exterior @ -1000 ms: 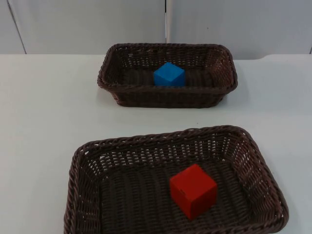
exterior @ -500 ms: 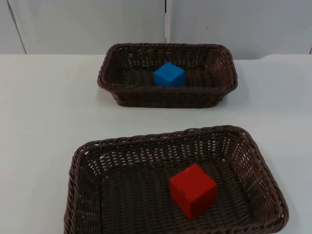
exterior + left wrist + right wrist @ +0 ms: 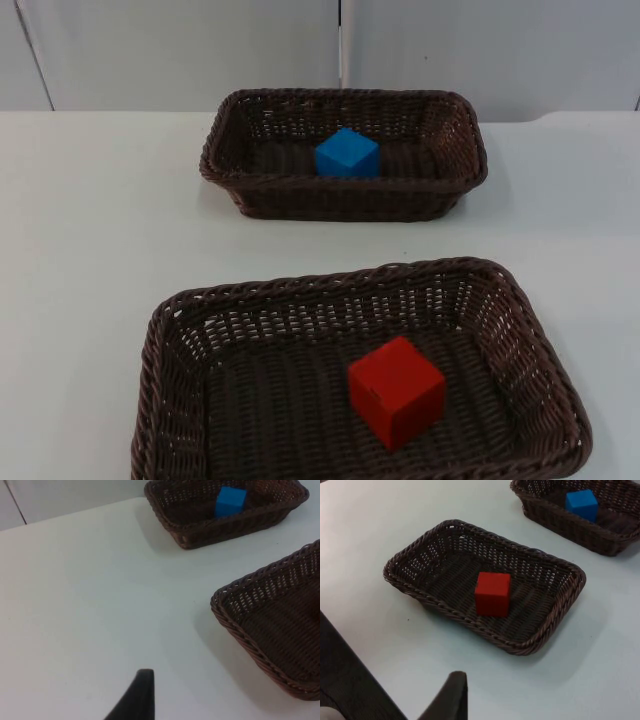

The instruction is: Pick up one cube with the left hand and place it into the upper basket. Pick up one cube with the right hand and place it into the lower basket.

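- Blue cube: in far basket.
- Red cube: in near basket.
- Left gripper, right gripper: opening cannot be told, nothing visibly held (keep both well clear of the wicker).

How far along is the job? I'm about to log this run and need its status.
It looks done. The blue cube lies in the upper basket, and the red cube lies in the lower basket. Nothing is in hand: the left wrist view looks over bare table beside the baskets, and the right wrist view looks down on the lower basket from a distance. No cube is left on the table.
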{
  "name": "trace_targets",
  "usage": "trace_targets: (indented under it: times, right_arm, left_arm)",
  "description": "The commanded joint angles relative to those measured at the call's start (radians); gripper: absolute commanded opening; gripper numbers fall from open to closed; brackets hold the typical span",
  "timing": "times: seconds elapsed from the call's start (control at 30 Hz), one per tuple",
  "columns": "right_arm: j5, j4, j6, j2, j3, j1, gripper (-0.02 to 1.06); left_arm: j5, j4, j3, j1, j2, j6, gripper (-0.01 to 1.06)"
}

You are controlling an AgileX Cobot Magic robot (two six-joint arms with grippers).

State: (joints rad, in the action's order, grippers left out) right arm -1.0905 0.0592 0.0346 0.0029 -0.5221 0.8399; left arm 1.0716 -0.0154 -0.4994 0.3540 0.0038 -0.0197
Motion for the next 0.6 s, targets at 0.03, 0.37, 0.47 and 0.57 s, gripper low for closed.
trace_targets:
  times: [0.03,0.37,0.47,0.57]
  right_arm:
    - [0.011,0.006,0.000,-0.003,0.007,0.005,1.05]
    - [0.011,0.006,0.002,-0.003,0.007,0.007,1.05]
    - [0.011,0.006,0.002,-0.003,0.007,0.007,1.05]
    - [0.011,0.006,0.002,-0.003,0.007,0.007,1.05]
  left_arm:
    - [0.003,-0.004,0.005,0.005,-0.004,-0.002,1.05]
    - [0.003,0.007,0.005,0.005,-0.004,-0.002,1.05]
    - [0.003,0.007,0.005,0.005,-0.004,-0.002,1.05]
    - [0.003,0.007,0.005,0.005,-0.004,-0.002,1.05]
